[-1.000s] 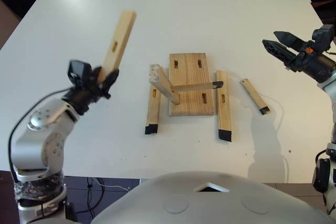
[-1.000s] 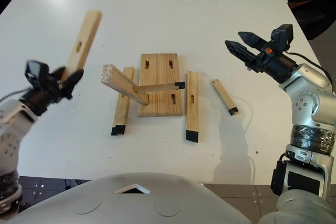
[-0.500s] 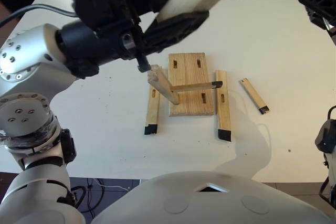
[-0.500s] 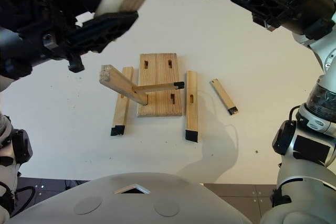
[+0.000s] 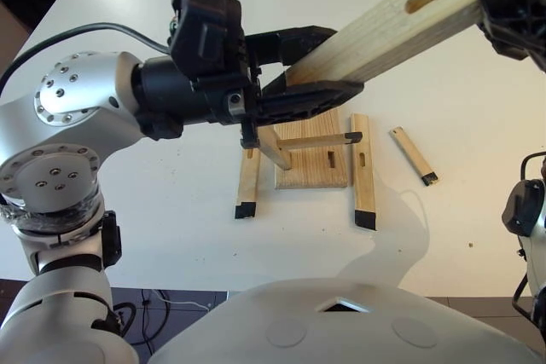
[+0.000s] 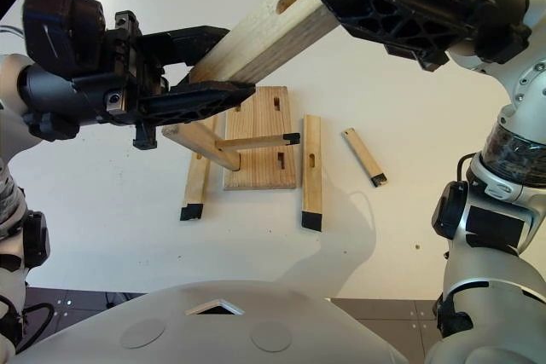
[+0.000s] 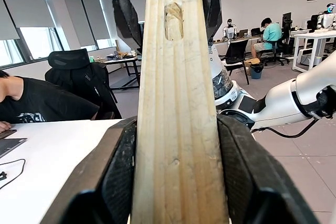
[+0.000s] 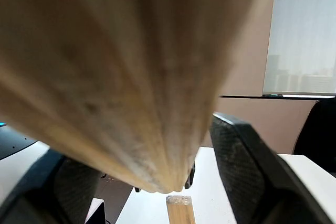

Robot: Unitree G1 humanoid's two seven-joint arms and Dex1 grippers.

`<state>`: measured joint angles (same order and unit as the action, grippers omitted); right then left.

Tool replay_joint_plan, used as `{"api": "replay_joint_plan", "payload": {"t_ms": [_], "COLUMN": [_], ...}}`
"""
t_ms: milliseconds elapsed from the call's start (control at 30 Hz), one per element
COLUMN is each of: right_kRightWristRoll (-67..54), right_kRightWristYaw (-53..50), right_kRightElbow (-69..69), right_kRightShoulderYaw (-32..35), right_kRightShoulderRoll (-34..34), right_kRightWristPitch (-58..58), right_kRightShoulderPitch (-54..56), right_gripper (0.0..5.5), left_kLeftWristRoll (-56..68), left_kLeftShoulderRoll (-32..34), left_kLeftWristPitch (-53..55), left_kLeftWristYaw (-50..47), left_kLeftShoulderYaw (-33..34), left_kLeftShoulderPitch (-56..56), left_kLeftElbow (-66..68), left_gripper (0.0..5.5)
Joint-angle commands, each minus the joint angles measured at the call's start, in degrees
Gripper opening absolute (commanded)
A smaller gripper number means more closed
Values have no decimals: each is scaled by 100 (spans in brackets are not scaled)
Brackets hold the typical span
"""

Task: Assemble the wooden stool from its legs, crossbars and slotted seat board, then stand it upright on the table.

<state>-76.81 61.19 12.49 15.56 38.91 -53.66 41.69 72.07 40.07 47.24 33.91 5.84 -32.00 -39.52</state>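
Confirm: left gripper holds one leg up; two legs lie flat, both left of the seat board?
Not both: the left eye view shows one flat leg left of the seat board, the other flat leg right. The left gripper holds its leg up.

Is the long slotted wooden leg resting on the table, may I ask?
No: left gripper holds the long wooden leg above the white table.

Premises: open-plan office. Evidence: rows of white desks [image 7: 315,38], black swivel chairs [image 7: 79,69], a monitor [image 7: 286,20], large windows [image 7: 34,43] fitted with grey blinds [image 7: 79,17].
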Motion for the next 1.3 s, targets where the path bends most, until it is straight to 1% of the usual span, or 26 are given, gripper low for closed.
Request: {"api": "replay_joint_plan", "payload": {"t_ms": [33,100,367,400,533,633,667,833,967,1133,1233,1300], "right_kRightWristRoll": [-176,-166,84,135,362,559,690,1457,2149,3239,3758,3696], "right_kRightWristYaw": [160,202,484,509,485,382,361,495,717,1539,1915,2041], "right_kRightElbow": [81,124,221,210,130,19,-52,-555,-1378,-1525,-1568,-1522], "right_kRightShoulderYaw": [3,-19,-45,-59,-87,-62,-69,-136,-237,-789,-1058,-1028], "right_kRightShoulderRoll": [53,94,335,331,226,169,183,384,543,827,876,851], "right_kRightWristPitch": [-72,-84,-27,-1,179,375,461,931,1310,2109,2631,2529], "right_kRightShoulderPitch": [144,131,-10,-29,-38,60,110,346,452,-389,-848,-1042], "right_gripper": [245,215,213,213,208,204,204,204,204,203,203,203], "left_kLeftWristRoll": [-150,-175,21,4,109,85,62,-13,-278,-1134,-1770,-2511], "left_kLeftShoulderRoll": [41,39,44,39,27,-51,-33,152,388,802,1001,1219], "left_kLeftWristPitch": [-8,-21,75,85,126,117,108,43,-139,-496,-793,-1256], "left_kLeftWristYaw": [50,51,-99,-131,-145,-355,-370,-259,62,523,947,1442], "left_kLeftShoulderYaw": [-117,-166,-185,-192,-184,-175,-144,102,402,730,708,468], "left_kLeftShoulderPitch": [63,61,-63,-76,-110,-232,-254,-287,-155,281,759,1333], "left_kLeftElbow": [89,109,290,310,268,394,456,580,558,1145,1496,1787], "left_gripper": [202,202,202,238,296,348,352,353,353,353,353,353]}}
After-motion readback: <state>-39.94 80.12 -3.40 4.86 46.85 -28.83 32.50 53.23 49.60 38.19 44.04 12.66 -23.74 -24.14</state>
